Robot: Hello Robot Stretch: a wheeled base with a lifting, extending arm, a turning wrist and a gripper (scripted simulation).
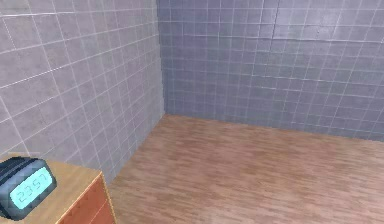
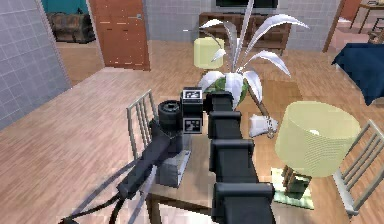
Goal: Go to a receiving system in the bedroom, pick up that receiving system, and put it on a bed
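Dark teal-faced box (image 1: pixel 24 186) at 8 o'clock of forward view, on wooden cabinet (image 1: pixel 82 203).
Face print reads 23:57. Gripper (image 2: pixel 100 208) at 7 o'clock of arm side view, lamp (image 2: pixel 315 140) at 4; finger spread and load impossible to tell.

Clock radio (image 1: pixel 24 186), dresser (image 1: pixel 80 196) partly off btm-left edge

Forward into corner (image 1: pixel 160 108) (sideways along arm (image 2: pixel 233 152))
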